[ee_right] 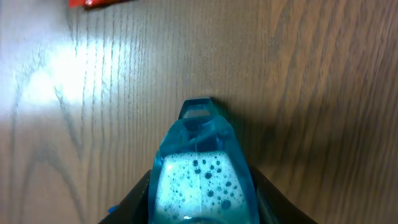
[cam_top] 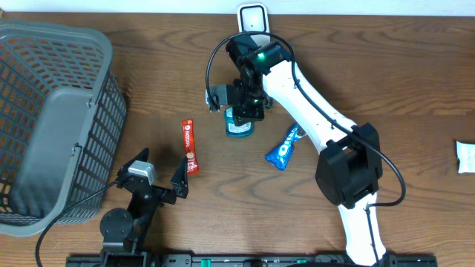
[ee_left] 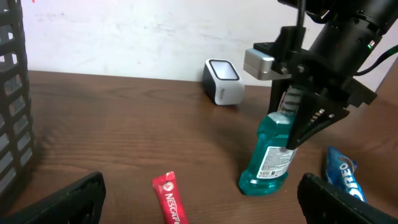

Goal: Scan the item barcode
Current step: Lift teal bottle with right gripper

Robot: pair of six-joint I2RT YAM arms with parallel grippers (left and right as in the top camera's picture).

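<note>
Two fingers of the right gripper (cam_top: 247, 110) pinch the standing mouthwash bottle (ee_left: 268, 155).
Scanner (ee_left: 222, 81) beyond it across bare tabletop (ee_left: 124, 124); Oreo pack (cam_top: 284, 146) right, coffee stick (cam_top: 190, 146) left; left gripper (cam_top: 159, 167) spread, well apart.

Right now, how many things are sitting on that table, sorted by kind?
teal mouthwash bottle: 1
red Nescafe sachet: 1
blue Oreo pack: 1
white packet: 1
grey basket: 1
white scanner: 1
Total: 6
</note>
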